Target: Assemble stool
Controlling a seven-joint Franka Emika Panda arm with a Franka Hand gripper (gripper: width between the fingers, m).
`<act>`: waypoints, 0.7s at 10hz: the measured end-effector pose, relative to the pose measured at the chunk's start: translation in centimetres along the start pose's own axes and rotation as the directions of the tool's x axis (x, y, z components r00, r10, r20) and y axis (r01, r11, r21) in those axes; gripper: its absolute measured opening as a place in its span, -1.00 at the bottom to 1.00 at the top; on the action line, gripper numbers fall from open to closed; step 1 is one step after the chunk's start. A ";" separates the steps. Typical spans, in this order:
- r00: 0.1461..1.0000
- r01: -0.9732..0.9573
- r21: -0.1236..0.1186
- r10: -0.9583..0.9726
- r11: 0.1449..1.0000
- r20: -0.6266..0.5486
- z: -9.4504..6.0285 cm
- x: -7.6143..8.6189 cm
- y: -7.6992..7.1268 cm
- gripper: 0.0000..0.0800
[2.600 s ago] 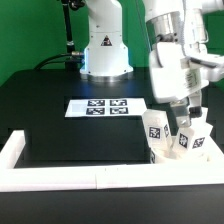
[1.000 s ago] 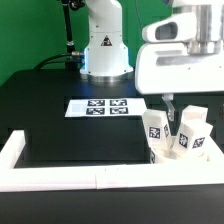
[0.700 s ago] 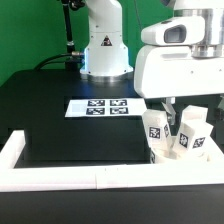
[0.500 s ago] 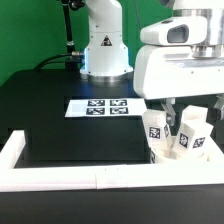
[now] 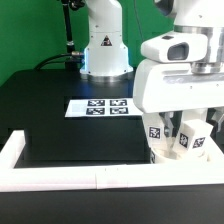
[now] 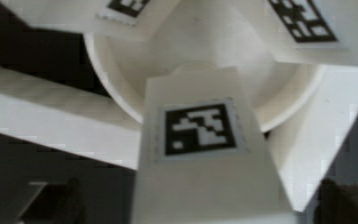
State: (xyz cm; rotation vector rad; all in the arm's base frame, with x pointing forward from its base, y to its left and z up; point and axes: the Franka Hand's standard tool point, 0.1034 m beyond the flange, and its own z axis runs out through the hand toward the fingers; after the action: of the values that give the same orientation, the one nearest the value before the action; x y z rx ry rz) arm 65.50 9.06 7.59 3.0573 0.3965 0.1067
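- A white rail [image 5: 70,178] borders the black worktop [image 5: 50,100] at its near edge.
- The stool seat [image 5: 185,158] with upright legs [image 5: 188,133] sits near right.
- The pincer [image 5: 170,118] hangs over them; it is open.
- The marker board [image 5: 106,106] lies farther back.

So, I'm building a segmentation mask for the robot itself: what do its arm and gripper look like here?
In the exterior view the arm is glossy white with rounded, blocky housings and a dark round spot on one joint. A black cable runs down behind its white domed base, which has a small dark mark. In the wrist view the gripper's fingers are dark, blurred shapes at the frame edge; no markings readable on them.
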 end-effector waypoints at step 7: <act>0.954 -0.300 0.000 0.300 0.954 -0.001 0.0 0.0 0.1 -0.16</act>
State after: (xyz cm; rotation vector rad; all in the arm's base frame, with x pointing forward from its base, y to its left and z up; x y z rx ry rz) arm 65.51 8.96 7.60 3.0924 -0.0717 0.1199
